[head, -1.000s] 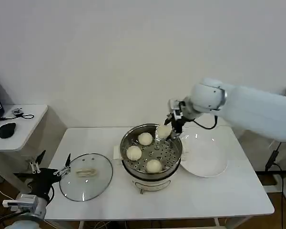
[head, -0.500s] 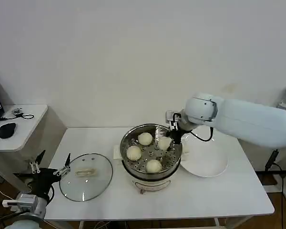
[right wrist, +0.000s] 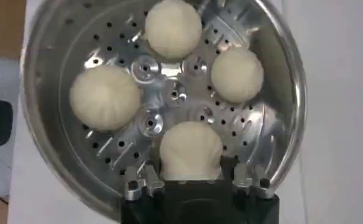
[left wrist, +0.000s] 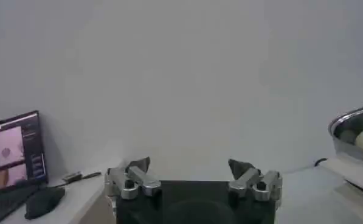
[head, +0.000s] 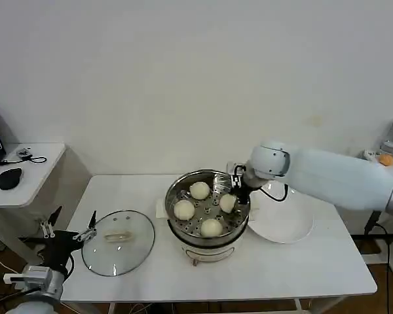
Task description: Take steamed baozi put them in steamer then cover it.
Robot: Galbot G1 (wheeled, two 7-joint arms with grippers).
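Observation:
The steamer [head: 170,200] stands mid-table, its perforated tray [right wrist: 175,94] uncovered. Three baozi [head: 199,190] [head: 184,209] [head: 211,227] lie loose on the tray. A fourth baozi [head: 228,203] [right wrist: 191,149] rests low on the tray's right side, with my right gripper [head: 235,192] [right wrist: 191,172] shut on it, a finger against each flank. The cover [head: 118,238], a glass lid with a cream handle, lies flat on the table to the steamer's left. My left gripper [head: 73,221] [left wrist: 189,165] waits open and empty off the table's left edge, beside the cover.
A white plate [head: 287,227] sits to the right of the steamer, under my right arm. A side table [head: 42,163] at far left carries a mouse [head: 10,178] and a laptop [left wrist: 11,152]. Bare tabletop lies in front of the steamer.
My right gripper has come down from above the steamer's far right rim into the pot, bringing the fourth baozi to the tray. The left arm has stayed still.

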